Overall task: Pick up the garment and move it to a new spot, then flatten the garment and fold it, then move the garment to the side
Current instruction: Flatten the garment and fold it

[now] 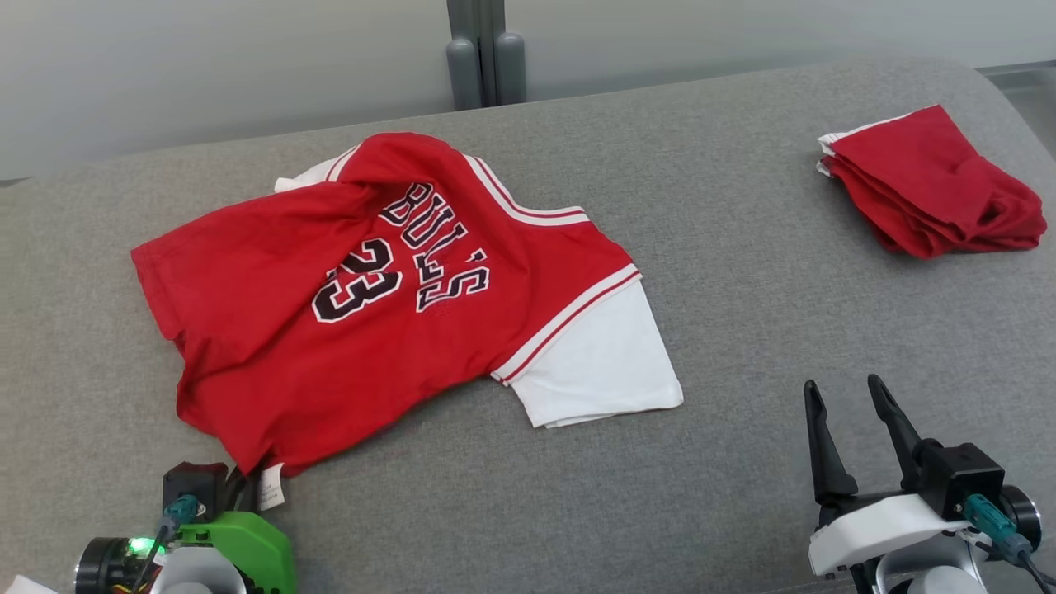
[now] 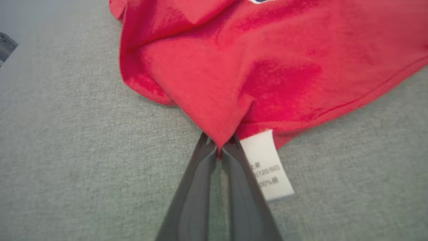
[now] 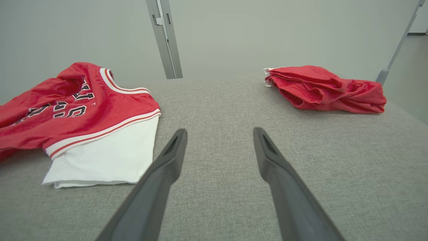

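- Left wrist view: left gripper (image 2: 219, 149) pressed together, pinching the near hem corner of the red jersey (image 2: 267, 67), with cloth caught right at the tips.
- Just beside the pinched corner and one finger: white care label (image 2: 267, 167), lying from the hem onto the grey cloth surface (image 2: 67, 150).
- Head view: right gripper (image 1: 842, 384) spread wide at lower right, holding nothing, well apart from the jersey.
- Jersey on the left half of the surface, rumpled, number side up, white sleeve (image 1: 598, 363) flat and pointing toward the right gripper's side.
- Far edge of the surface close behind the collar.
- Rounded right edge beside a folded red pile (image 1: 932, 186) at the far right corner.
- Bare grey between sleeve and pile, and ahead of the right gripper: widest open room there.
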Tool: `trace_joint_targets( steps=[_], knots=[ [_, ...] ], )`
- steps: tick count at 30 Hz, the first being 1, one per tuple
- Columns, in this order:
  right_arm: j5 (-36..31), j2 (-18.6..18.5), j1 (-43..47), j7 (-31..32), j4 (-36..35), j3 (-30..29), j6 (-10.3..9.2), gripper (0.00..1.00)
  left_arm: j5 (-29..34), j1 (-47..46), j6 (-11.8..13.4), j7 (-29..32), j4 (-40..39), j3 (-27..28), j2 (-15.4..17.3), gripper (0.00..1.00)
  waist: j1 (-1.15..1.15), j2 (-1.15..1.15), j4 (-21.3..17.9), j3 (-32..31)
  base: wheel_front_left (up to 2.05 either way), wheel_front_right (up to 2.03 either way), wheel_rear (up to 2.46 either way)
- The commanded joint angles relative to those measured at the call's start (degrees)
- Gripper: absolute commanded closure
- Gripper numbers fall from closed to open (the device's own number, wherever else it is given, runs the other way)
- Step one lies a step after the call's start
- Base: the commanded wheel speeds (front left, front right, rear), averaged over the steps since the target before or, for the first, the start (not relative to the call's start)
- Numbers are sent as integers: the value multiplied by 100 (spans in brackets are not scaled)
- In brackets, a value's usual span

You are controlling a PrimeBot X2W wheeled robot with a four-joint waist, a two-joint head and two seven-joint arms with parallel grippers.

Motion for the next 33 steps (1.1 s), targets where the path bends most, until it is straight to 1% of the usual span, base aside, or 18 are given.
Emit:
trace_joint_targets(
  steps=[1, 5, 9, 10, 11, 12, 14, 17, 18, 22, 25, 29, 31, 33],
  knots=[
    [27, -12, 87, -14, -10, -22, -11, 0, 72, 177, 38, 99, -115, -47, 154, 100, 0, 0, 146, -88, 0, 0, 0],
    [45, -11, 164, -14, -4, -61, -11, 0, 267, 457, 34, 581, -731, -187, 512, 100, 0, 0, 349, -143, 0, 0, 0],
    [62, -12, 122, -14, 32, -30, -11, 0, 265, 845, -20, 1291, -1463, -254, 808, 100, 0, 0, 496, -180, 0, 0, 0],
    [66, -12, 100, -14, 42, -7, -11, 0, 206, 942, -41, 1473, -1603, -239, 864, 90, 0, 0, 508, -186, 0, 0, 0],
    [66, -11, 73, -14, 53, 23, -11, 0, 146, 1045, -61, 1655, -1784, -212, 915, 60, 0, 0, 516, -195, 0, 0, 0],
    [63, -12, 54, -14, 66, 46, -11, 0, 77, 1139, -60, 1819, -1961, -178, 950, 0, 0, 0, 516, -206, 0, 0, 0],
    [66, -14, 53, -14, 98, 70, -11, 0, -109, 1349, -52, 1999, -2241, -79, 960, 0, 0, 0, 505, -255, 0, 0, 0],
    [77, -13, 98, -14, 111, 69, -11, 0, -307, 1694, 119, 2117, -2628, 130, 933, 0, 0, 0, 476, -317, 0, 0, 0],
    [75, -13, 129, -14, 108, 47, -11, 0, -412, 1805, 217, 2107, -2777, 240, 909, 0, 0, 0, 469, -335, 0, 0, 0],
    [69, -12, 230, -14, 114, -25, -11, 0, -554, 2191, 519, 1850, -3079, 592, 904, 0, 0, 0, 479, -429, 0, 0, 0],
    [46, -13, 326, -14, 133, -76, -11, 0, -630, 2397, 671, 1510, -3271, 758, 822, 0, 0, 0, 518, -529, 0, 0, 0],
    [23, -12, 387, -14, 131, -107, -11, 0, -734, 2621, 684, 993, -3489, 819, 650, 0, 0, 0, 571, -654, 0, 0, 0],
    [27, -12, 397, -14, 117, -124, -11, 0, -806, 2692, 682, 760, -3519, 814, 505, 0, 0, 0, 611, -704, 0, 0, 0],
    [40, -11, 403, -14, 104, -129, -11, 0, -799, 2715, 621, 581, -3487, 719, 411, 0, 0, 0, 655, -742, 0, 0, 0]
  ],
)
